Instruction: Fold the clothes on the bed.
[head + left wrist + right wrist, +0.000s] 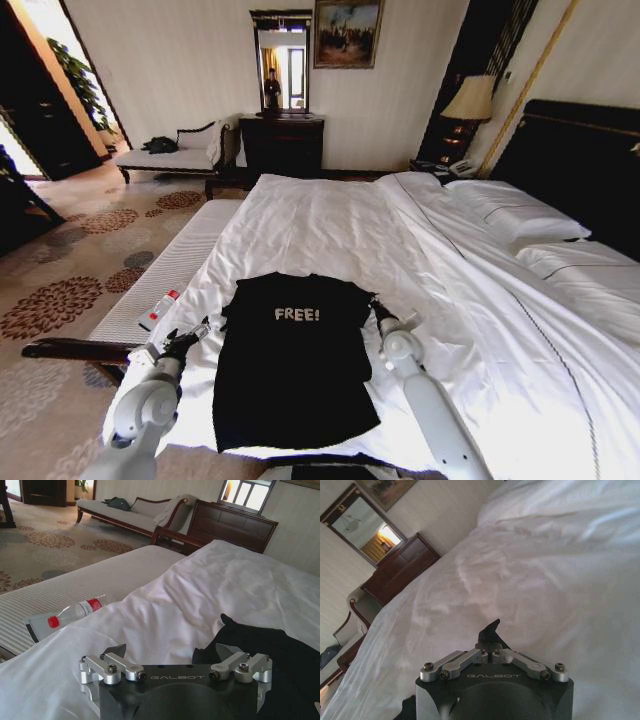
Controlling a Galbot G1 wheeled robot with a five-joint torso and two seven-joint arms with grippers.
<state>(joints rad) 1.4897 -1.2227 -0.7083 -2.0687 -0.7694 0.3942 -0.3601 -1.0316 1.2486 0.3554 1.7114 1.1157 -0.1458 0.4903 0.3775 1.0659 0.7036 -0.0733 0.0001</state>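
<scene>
Black short-sleeved soft-fabric T-shirt with white "FREE!" lettering (290, 380) lying flat, chest up, between the two claws, on the white duvet of the very large dark-framed bed (330, 220), close to the near edge. Left claw (195, 335) low at the left sleeve, spread wide and gripping nothing; in the left wrist view (172, 655) the black sleeve edge (280, 655) sits right at the inner finger, with bare white duvet (225, 580) under the outer one. Right claw (378, 308) low at the right sleeve, tips drawn together; in the right wrist view (492, 630) closed to a point over white duvet (545, 580), a bit of black sleeve cloth caught between the tips. Clear plastic bottle with red cap and red label (160, 308) lying outward of the left claw, well apart from the shirt, on the striped bare strip beside the duvet (75, 612). Judged as the sleeve-grasping step, fold barely begun. Risks from here: closing the left claw with only the sleeve's rim between the fingers, and so losing the thin fabric on the lift; pinching too deep and gathering duvet together with the sleeve, dragging the bedding and rumpling the shirt; lifting one side alone, since the left claw has hold of nothing, skewing the garment and spoiling the fold line; pulling toward the near edge and sliding the hem off the bed.
</scene>
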